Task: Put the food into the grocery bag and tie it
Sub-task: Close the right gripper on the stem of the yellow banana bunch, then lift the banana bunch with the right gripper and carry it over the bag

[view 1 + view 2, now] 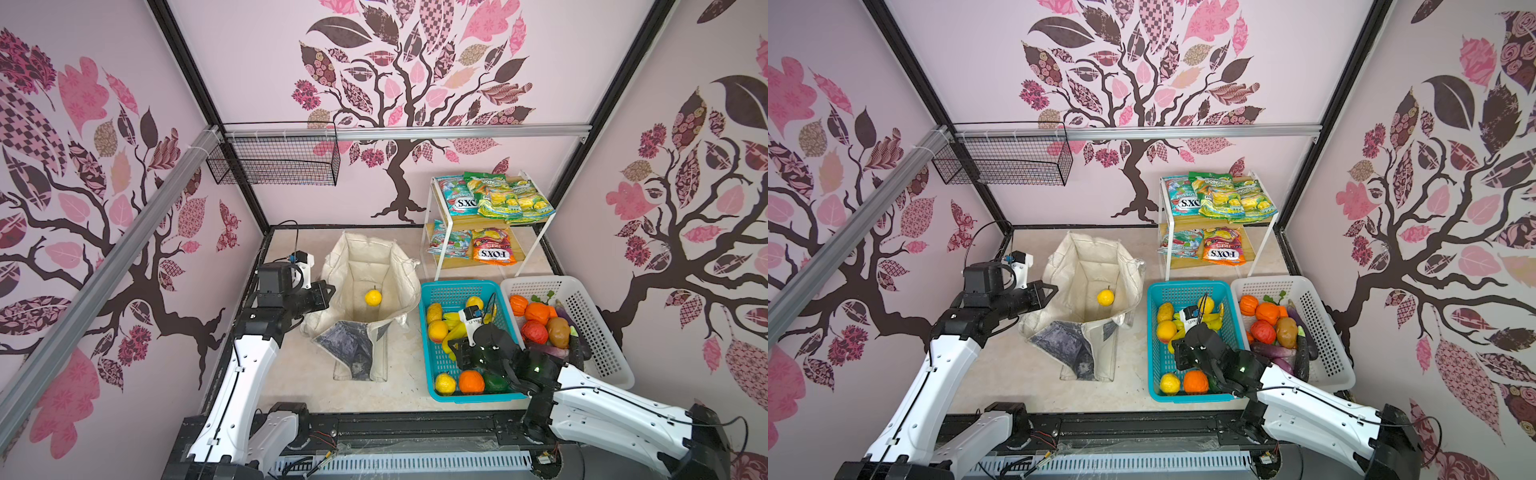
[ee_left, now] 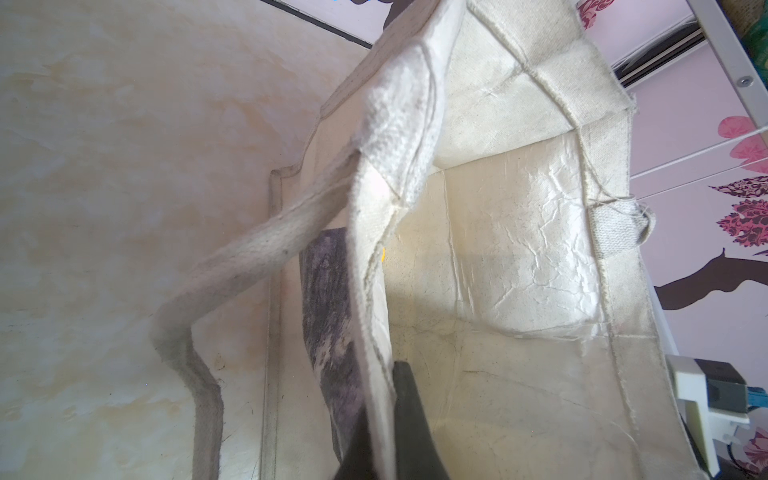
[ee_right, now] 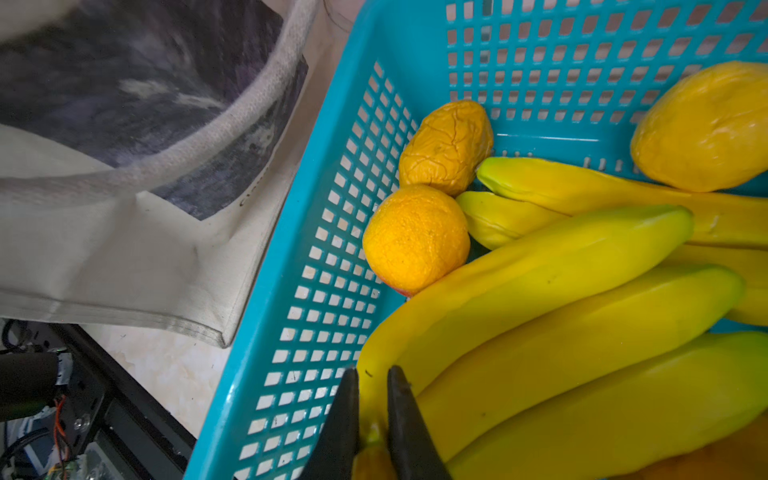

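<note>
Walls: pink panels printed with dark trees and patchwork leaves closed the cell on three sides.
Desk [image 1: 299,374]: a pale marbled top filled the lower centre of both top views and carried everything.
Grocery bag [image 1: 361,257]: cream canvas stood at centre frame with its mouth spread wide and its dark painted panel folded outward, apparently so food could be dropped in.
Rack [image 1: 432,232]: a white two-tier shelf stood right of centre, toward the back.
White basket [image 1: 602,316]: it sat at lower right, heaped with vegetables [image 1: 540,328].
Teal basket [image 1: 457,291]: it sat between the bag and the white basket, just beside the bag.
Snack packets [image 1: 492,249]: they lay on the rack; the orange one read "FOX'S" and "FRUITS" upside down, and a green one read "SPRING".
Bananas [image 3: 561,332]: the bunch lay in the teal basket.
Yellow fruit [image 1: 372,298]: it sat alone on the bag's floor.
Left claw [image 2: 384,415]: it was clamped tight on the bag's left rim, likely holding the mouth open.
Right claw [image 3: 372,415]: its jaws were a sliver apart, pinching the bananas' stem, probably chosen as a narrow handle.
Bag print: small text beside the dark panel was cut off and unreadable.
</note>
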### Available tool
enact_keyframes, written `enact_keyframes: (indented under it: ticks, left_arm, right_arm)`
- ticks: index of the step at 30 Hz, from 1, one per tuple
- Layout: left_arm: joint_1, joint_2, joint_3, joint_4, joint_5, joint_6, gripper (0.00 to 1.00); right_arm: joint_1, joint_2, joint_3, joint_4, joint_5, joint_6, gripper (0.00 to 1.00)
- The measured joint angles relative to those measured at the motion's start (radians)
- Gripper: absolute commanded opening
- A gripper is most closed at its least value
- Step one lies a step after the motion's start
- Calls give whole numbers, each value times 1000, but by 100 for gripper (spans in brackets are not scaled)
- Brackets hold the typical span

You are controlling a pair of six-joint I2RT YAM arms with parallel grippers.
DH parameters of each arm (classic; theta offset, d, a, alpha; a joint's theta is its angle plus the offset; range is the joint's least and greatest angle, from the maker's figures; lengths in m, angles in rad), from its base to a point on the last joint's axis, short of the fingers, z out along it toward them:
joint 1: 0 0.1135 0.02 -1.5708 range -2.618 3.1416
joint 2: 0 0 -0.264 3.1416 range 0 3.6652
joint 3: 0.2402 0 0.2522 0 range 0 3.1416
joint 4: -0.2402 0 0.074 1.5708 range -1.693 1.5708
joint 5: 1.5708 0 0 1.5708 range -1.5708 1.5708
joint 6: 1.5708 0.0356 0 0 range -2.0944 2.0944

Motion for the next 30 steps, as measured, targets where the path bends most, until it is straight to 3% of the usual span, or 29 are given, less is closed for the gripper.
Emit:
enact_keyframes:
  ticks: [7,17,24,30]
  left_arm:
    - [-1,-1,0,-1,-15,1,0]
    - [-1,-6,0,-5,-23,2,0]
    - [-1,-6,0,-6,-13,3,0]
    - [-1,-6,0,-6,-6,4,0]
  right_arm:
    - [0,-48,119,-96,0,-12,5]
    - [0,4,333,-207,-34,-45,5]
    - [0,191,663,-275,-45,-149,5]
    - [0,353,918,-312,-120,-216,5]
